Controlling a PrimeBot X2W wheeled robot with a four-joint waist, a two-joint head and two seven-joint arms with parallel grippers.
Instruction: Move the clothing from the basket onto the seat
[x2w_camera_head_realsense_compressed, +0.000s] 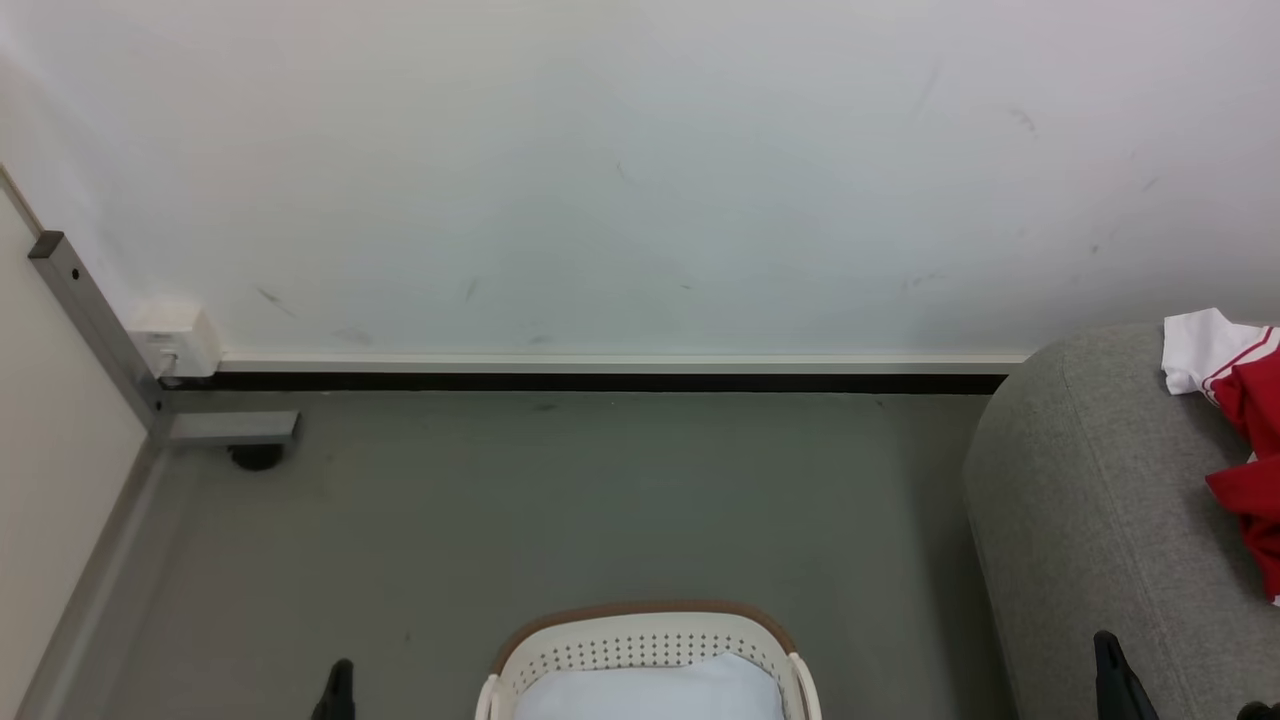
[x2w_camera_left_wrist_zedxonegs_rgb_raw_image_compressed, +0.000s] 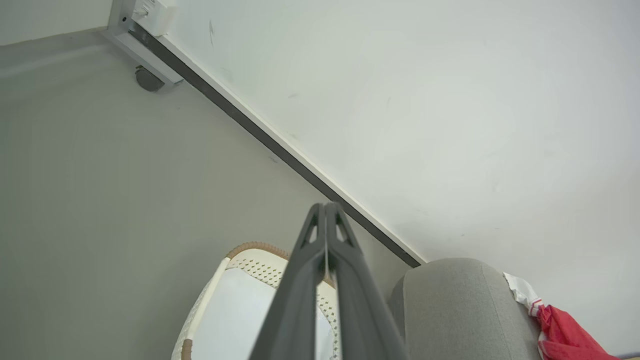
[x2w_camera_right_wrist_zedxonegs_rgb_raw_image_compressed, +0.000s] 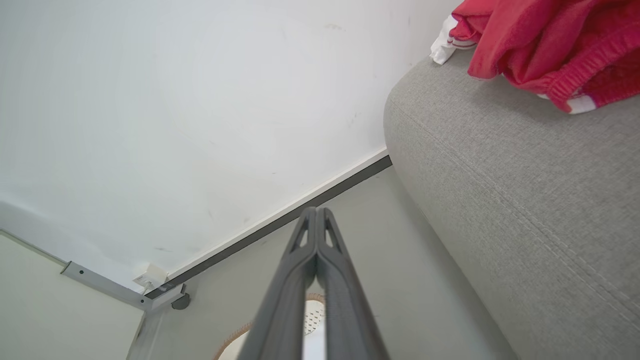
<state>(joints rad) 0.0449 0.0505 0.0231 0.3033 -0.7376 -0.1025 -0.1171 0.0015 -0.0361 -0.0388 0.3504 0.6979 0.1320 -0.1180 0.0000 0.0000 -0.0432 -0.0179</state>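
At the far left a grey metal post (x2w_camera_head_realsense_compressed: 92, 318) slants down the side panel; a small white box (x2w_camera_head_realsense_compressed: 178, 338) sits against the wall (x2w_camera_head_realsense_compressed: 640, 170) at its foot, with a dark caster (x2w_camera_head_realsense_compressed: 256, 457) just below it on the grey floor (x2w_camera_head_realsense_compressed: 560, 500). The left end effector (x2w_camera_left_wrist_zedxonegs_rgb_raw_image_compressed: 325, 207) hangs above the floor to the left of the basket (x2w_camera_head_realsense_compressed: 645, 622); its two dark fingers are pressed together from base to tip and grip nothing. The basket stands on the floor at the bottom middle of the head view, brown rim toward the wall; a pale white-blue pad (x2w_camera_head_realsense_compressed: 650, 692) lies inside it, and no red fabric appears there, though the lower part of the basket is cut off, so I cannot be sure. To the right rises the rounded arm of the grey seat (x2w_camera_head_realsense_compressed: 1090, 500); the clothing (x2w_camera_head_realsense_compressed: 1250, 430) lies bunched on top of it, well apart from the basket, with a white trimmed piece toward the wall. The right end effector (x2w_camera_right_wrist_zedxonegs_rgb_raw_image_compressed: 316, 212) hovers beside the seat's arm, fingers fully closed and empty.
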